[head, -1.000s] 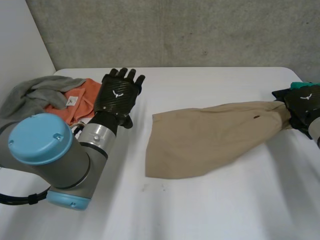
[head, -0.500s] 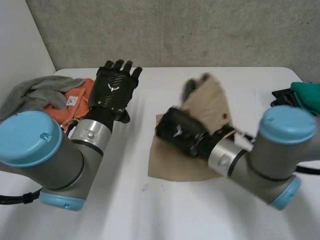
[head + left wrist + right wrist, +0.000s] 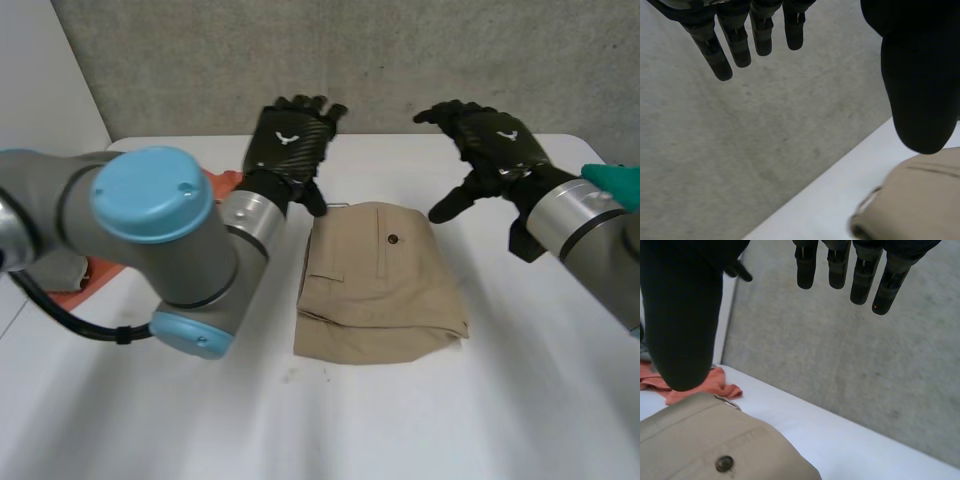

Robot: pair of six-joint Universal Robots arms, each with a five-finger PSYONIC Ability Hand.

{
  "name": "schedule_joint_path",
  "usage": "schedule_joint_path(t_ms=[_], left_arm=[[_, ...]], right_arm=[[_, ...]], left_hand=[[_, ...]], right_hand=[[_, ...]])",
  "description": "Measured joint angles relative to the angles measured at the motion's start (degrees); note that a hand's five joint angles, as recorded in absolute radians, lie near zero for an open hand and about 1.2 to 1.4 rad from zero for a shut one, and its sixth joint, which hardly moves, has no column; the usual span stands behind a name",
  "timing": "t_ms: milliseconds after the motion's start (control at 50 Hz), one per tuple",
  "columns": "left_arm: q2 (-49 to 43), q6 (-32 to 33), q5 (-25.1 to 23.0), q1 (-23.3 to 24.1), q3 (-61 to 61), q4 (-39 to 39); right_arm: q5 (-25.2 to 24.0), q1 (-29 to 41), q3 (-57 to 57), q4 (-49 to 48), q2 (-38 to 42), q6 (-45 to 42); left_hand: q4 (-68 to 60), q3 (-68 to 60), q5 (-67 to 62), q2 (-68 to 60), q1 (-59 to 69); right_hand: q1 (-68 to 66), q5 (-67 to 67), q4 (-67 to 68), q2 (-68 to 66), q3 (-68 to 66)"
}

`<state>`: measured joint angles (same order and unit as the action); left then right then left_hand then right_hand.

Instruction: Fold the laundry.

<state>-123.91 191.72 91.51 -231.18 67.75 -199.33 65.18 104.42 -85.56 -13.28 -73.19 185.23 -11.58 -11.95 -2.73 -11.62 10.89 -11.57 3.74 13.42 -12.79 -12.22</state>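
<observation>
On the white table (image 3: pixel 430 420) tan trousers (image 3: pixel 380 290) lie folded into a compact rectangle at the middle, with the left hand (image 3: pixel 290 148) and right hand (image 3: pixel 490 145) hovering just beyond, fingers spread and empty, so this fold looks finished and the next move likely means keeping both hands at the trousers.

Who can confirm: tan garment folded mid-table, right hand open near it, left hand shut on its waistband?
No: left hand is open, fingers straight, holding nothing, per the left wrist view. The tan garment is folded mid-table, the right hand open near it.
</observation>
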Motion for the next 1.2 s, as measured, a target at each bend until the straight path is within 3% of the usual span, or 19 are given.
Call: schedule_joint_path(t_ms=[180, 260, 420, 680, 840, 1020, 1200], left_arm=[[-9.1, -1.3, 0.0, 4.1, -11.1, 7.8], [-14.9, -1.3, 0.4, 5.2, -17.8, 15.8], [-20.8, -0.8, 3.6, 4.7, -23.2, 26.3], [-23.4, 3.9, 5.3, 3.6, -22.1, 31.6], [-19.9, 4.4, 4.9, 3.6, -20.7, 30.8], [-5.5, 1.2, 3.4, 3.6, -16.0, 24.1], [11.9, 0.1, -10.7, 1.5, -3.4, 20.9]], right_arm=[[0.0, -1.2, 10.6, 15.7, 8.0, -3.7], [0.4, -0.9, 16.5, 21.9, 15.0, -7.6], [3.3, 0.7, 20.1, 23.4, 22.8, -16.3], [9.8, 3.4, 22.1, 23.0, 30.3, -31.0], [10.2, 3.7, 22.1, 22.7, 26.6, -31.9], [9.9, 3.4, 18.1, 20.2, 14.6, -25.9], [9.9, 3.6, 2.2, 12.3, 1.6, -25.0]], left_hand=[[0.0, 0.0, 0.0, 0.0, 0.0], [0.0, 0.0, 0.0, 0.0, 0.0], [0.0, 0.0, 0.0, 0.0, 0.1], [0.0, 0.0, 0.0, -0.1, 0.3], [0.0, 0.0, 0.0, 0.0, -0.3], [0.0, 0.0, 0.2, 0.0, -0.3], [0.0, 0.0, 0.2, 0.0, -0.3]], right_hand=[[0.0, 0.0, 0.0, 0.0, 0.0], [0.0, 0.0, 0.0, 0.0, 0.0], [0.0, 0.0, 0.0, 0.0, 0.0], [2.9, 0.0, 0.0, 0.3, 0.0], [3.3, -0.2, 0.0, 0.3, 0.0], [3.3, -0.5, 0.0, 0.3, 0.0], [3.3, -0.5, 0.0, 0.3, 0.0]])
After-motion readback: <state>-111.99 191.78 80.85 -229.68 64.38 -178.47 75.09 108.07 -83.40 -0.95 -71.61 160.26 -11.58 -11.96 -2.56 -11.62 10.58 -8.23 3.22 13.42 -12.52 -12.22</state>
